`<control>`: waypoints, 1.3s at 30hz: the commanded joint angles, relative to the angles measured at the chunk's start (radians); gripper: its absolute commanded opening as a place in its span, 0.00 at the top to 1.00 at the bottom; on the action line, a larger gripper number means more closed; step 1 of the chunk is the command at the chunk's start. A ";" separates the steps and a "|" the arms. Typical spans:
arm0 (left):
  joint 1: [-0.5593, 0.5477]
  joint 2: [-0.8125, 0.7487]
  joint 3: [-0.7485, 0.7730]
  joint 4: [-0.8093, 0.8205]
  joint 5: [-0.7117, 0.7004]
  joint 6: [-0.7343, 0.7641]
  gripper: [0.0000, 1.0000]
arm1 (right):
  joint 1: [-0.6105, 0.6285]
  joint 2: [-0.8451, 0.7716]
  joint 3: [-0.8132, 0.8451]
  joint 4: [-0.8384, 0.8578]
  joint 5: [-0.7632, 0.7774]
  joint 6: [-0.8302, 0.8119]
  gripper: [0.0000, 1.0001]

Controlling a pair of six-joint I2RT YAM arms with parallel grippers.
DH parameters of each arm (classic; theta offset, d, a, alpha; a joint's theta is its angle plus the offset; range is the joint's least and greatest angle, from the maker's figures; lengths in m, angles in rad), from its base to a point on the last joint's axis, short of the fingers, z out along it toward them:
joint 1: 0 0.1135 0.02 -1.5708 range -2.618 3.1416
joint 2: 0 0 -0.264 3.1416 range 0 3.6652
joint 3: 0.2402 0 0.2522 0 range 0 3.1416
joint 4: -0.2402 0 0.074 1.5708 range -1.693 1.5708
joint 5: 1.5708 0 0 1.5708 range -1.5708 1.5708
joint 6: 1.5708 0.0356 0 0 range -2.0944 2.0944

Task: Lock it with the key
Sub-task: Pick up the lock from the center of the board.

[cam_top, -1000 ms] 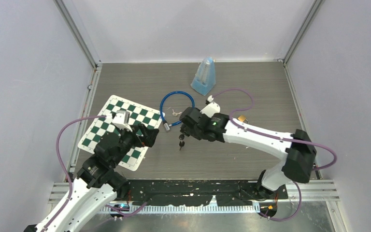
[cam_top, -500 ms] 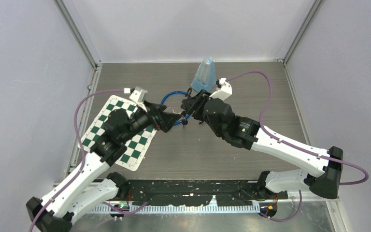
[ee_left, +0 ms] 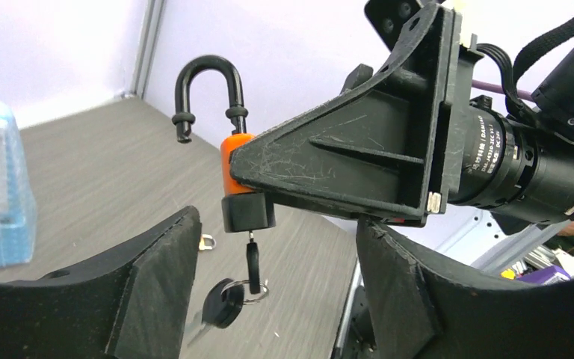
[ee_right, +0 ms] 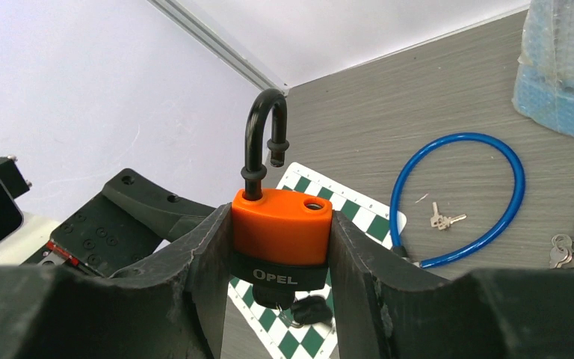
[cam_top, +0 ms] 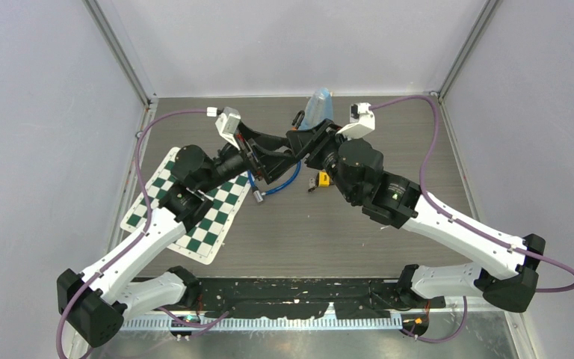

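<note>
An orange and black padlock (ee_right: 280, 224) is clamped by its sides in my right gripper (ee_right: 280, 254), held high above the table. Its black shackle (ee_right: 261, 134) stands open, one end out of the body. A black-headed key (ee_left: 252, 258) sits in the keyhole underneath, and a second key (ee_left: 220, 303) dangles from its ring. My left gripper (ee_left: 276, 277) is open just below the padlock, with the hanging key between its fingers (ee_left: 157, 284) and touching neither. In the top view both grippers meet near the back centre, left gripper (cam_top: 273, 155) and right gripper (cam_top: 304, 140).
A blue cable lock (ee_right: 456, 194) lies looped on the table with small keys (ee_right: 441, 219) inside the loop. A green checkered mat (cam_top: 157, 198) lies at left. A pale blue wrapped object (cam_top: 318, 108) stands at the back. A yellow padlock (cam_top: 323, 179) lies under the right arm.
The right arm lifted the padlock from low over the table toward the back. The left arm rose from the mat to meet it from below, its jaws narrowing a little.
</note>
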 commanded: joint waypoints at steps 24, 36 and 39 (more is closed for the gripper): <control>0.003 0.096 0.081 0.110 -0.031 -0.046 0.62 | -0.081 0.001 0.111 -0.058 -0.197 0.235 0.85; 0.003 0.126 0.104 0.058 -0.026 -0.089 0.82 | -0.108 -0.043 0.009 0.070 -0.283 0.268 0.88; 0.003 0.118 0.105 0.060 -0.039 -0.077 1.00 | -0.110 -0.045 0.005 0.036 -0.274 0.279 0.82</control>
